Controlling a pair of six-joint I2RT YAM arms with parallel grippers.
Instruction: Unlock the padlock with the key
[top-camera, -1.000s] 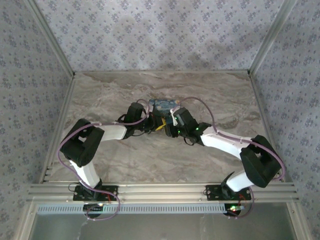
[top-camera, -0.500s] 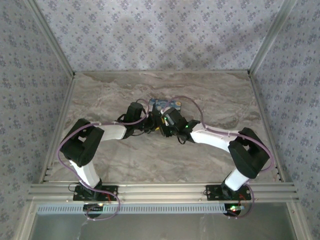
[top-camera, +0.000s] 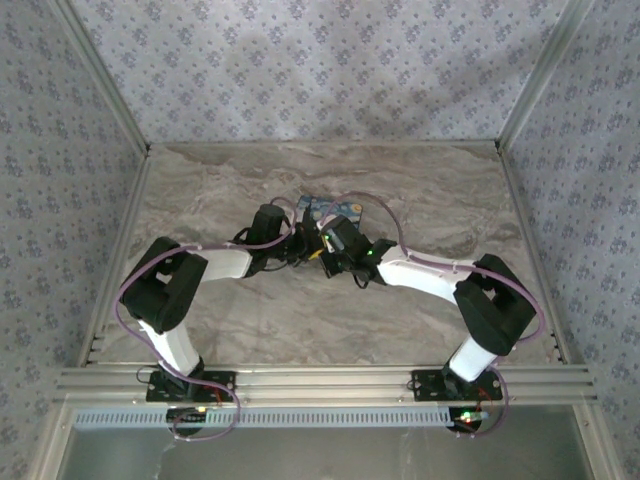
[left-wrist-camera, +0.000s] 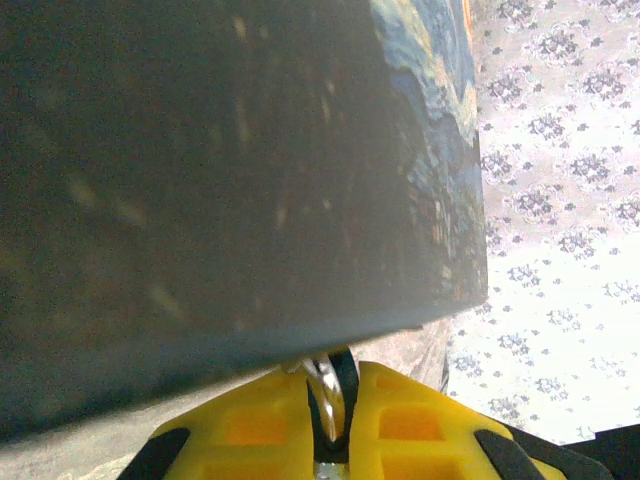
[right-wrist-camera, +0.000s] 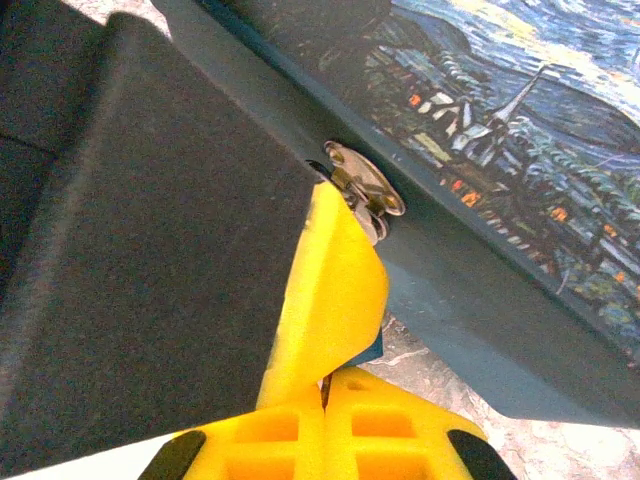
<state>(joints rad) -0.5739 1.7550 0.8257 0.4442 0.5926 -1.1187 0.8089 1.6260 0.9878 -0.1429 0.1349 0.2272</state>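
A flat box (top-camera: 335, 208) with a swirling night-sky painting in blues and yellows on its lid lies on the veined, marble-patterned counter (top-camera: 450, 190). Both arms meet at its near edge. The left gripper (top-camera: 303, 248) reaches in at the box's near left. In the left wrist view, its yellow, ribbed plastic jaws (left-wrist-camera: 335, 385) sit just under the box's dark, smooth side wall (left-wrist-camera: 200, 170). They are clamped on a thin, curved silver loop (left-wrist-camera: 328, 385) of polished metal; whether this is the padlock's shackle cannot be told. The right gripper (top-camera: 327, 243) comes in from the box's near right. Its yellow jaws (right-wrist-camera: 330, 300) are pressed together, short of a small oval hasp plate (right-wrist-camera: 365, 180) of dull brass-coloured metal fixed to the box's teal side wall (right-wrist-camera: 470, 270). Whether anything is pinched between them cannot be told.
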